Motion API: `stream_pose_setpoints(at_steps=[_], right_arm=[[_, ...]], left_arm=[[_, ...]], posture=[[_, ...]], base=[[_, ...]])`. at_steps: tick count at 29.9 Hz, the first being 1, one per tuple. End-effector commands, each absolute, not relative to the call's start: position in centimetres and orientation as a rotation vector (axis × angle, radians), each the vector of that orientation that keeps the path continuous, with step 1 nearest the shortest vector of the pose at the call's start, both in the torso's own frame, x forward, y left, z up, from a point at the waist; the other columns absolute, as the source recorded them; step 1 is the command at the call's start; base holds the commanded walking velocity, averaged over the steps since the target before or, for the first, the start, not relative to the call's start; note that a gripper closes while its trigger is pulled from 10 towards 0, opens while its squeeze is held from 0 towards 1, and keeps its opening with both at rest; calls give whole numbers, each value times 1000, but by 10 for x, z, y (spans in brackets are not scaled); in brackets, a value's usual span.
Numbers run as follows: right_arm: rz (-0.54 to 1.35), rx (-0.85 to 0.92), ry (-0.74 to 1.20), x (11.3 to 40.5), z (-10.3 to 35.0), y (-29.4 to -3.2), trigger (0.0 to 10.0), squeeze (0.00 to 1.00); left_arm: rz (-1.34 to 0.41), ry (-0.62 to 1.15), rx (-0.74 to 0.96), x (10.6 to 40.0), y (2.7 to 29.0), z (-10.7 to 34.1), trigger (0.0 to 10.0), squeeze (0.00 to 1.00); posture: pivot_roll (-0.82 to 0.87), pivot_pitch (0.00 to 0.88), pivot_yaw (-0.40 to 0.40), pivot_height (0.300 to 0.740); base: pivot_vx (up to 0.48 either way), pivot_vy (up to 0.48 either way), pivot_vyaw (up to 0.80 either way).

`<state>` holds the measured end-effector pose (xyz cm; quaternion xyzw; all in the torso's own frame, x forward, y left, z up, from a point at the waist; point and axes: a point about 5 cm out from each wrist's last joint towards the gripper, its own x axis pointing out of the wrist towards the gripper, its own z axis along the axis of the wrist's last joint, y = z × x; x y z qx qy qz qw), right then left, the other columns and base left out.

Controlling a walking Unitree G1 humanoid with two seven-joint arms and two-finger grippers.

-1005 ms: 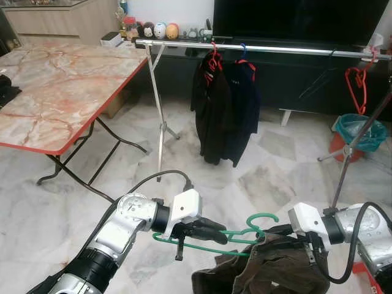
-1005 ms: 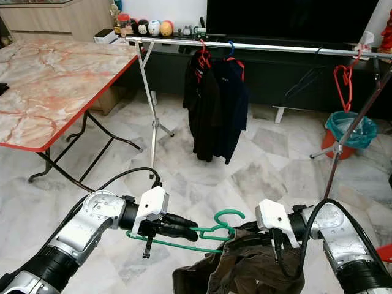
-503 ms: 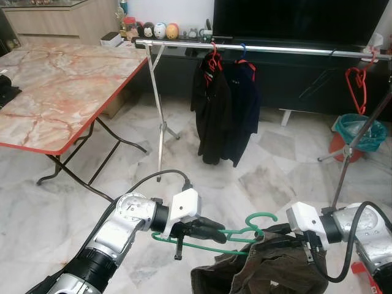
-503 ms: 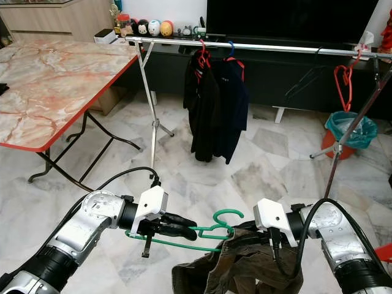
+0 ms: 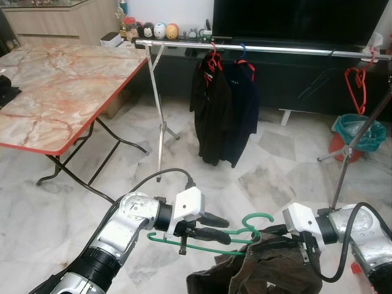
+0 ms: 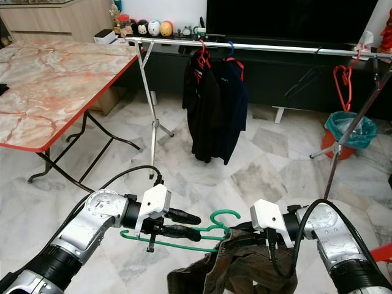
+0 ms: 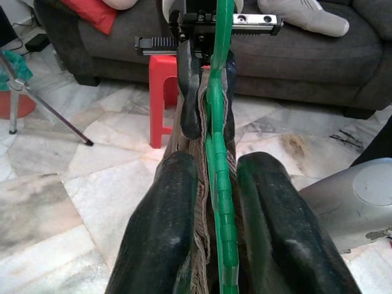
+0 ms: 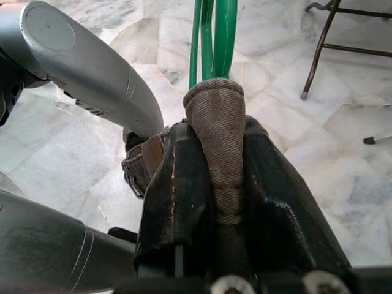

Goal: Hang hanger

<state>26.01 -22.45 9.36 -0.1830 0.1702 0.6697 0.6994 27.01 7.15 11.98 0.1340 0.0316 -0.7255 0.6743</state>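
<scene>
L gripper (image 5: 219,228) is open around green hanger (image 5: 248,228), R gripper (image 5: 277,233) pinches brown garment (image 5: 269,269), keeping both level for far rail (image 5: 263,48).

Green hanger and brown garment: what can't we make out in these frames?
- Green hanger: its right shoulder is buried under the brown garment in the eye views.
- Brown garment: lower part cut off by the eye views' bottom edge.
- Right gripper: fingertips visible around bunched cloth, right wrist view.
- Left gripper: straddles the hanger wire.
</scene>
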Motion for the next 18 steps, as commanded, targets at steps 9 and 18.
stream_pose_setpoints(at_steps=[9,18], right_arm=[[1473,-455,380,265,94,-225,0,0],[1357,-478,399,266,80,-233,0,0]], left_arm=[[-1485,42,351,291,93,130,10000,1000],[-1215,4,294,316,132,142,10000,1000]], posture=[[71,0,-25,740],[69,0,-26,740]], base=[[0,0,0],[0,0,0]])
